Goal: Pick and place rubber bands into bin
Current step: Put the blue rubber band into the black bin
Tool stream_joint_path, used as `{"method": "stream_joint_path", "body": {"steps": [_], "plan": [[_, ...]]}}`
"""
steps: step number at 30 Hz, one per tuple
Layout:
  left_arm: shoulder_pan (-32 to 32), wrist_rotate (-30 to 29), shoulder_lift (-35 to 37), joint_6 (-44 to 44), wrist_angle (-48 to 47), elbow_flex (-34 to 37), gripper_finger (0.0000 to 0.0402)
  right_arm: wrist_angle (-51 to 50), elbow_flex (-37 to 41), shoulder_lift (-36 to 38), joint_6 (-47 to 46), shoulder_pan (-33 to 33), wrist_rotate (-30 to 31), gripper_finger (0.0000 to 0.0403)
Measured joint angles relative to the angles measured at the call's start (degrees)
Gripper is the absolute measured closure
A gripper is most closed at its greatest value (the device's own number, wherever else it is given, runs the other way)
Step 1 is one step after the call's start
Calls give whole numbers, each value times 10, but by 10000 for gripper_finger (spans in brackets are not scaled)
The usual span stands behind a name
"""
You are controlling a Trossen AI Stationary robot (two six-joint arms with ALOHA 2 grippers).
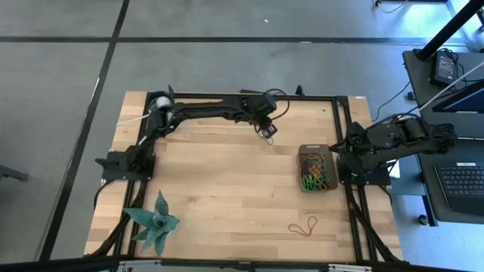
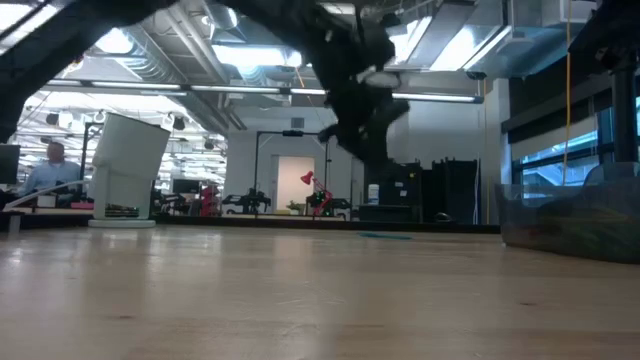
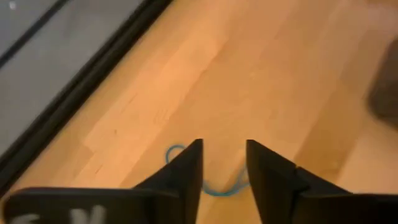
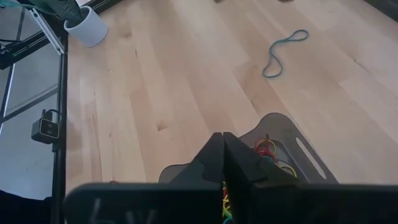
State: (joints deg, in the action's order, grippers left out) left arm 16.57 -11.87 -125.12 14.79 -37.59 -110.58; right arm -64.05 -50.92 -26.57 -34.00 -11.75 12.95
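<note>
High view shows the wooden table [image 1: 227, 189] filling most of the scene, with a dark frame around it. On the left, the left arm reaches along the far edge toward the middle, and the left gripper [image 1: 268, 130] hangs over the far middle part of the table. In the left wrist view its two fingers [image 3: 186, 171] stand apart with a clear gap, and a thin blue rubber band [image 3: 176, 153] lies on the wood below them; I cannot tell if they touch it. The right arm is folded at the right edge, and the right gripper [image 4: 224, 155] is just beside the bin, its fingers pressed together with nothing between them. At the near left corner stands a green plant [image 1: 153, 221] in a white round cup [image 4: 87, 27]. The bin [image 1: 301, 150] sits near the right edge, with many coloured rubber bands [image 1: 314, 169] inside. One red rubber band [image 1: 303, 227] lies alone on the table, nearer than the bin and well apart from it.
</note>
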Motion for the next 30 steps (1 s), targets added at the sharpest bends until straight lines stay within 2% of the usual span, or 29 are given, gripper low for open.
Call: {"method": "stream_joint_path", "body": {"steps": [5,8,13,18,21,24,27,30], "plan": [[24,46,-41,1,-5,-1,230,0,0,0,0,0,-1,391],[31,49,-68,-8,0,-1,205,-1,0,0,0,0,-6,395],[34,66,-109,-58,-5,-1,190,-4,0,0,0,0,-6,399],[12,11,-120,-109,-13,-1,190,-14,0,0,5,0,-6,390],[2,4,-122,-138,-45,-2,200,-15,1,0,17,0,-6,389],[-6,5,-125,-153,-78,-4,226,-15,1,0,29,0,-6,394],[-12,23,-134,-156,-101,-4,269,-15,1,0,35,0,-6,398],[-16,48,-142,-126,-110,-6,328,-15,1,0,45,0,-5,397]]}}
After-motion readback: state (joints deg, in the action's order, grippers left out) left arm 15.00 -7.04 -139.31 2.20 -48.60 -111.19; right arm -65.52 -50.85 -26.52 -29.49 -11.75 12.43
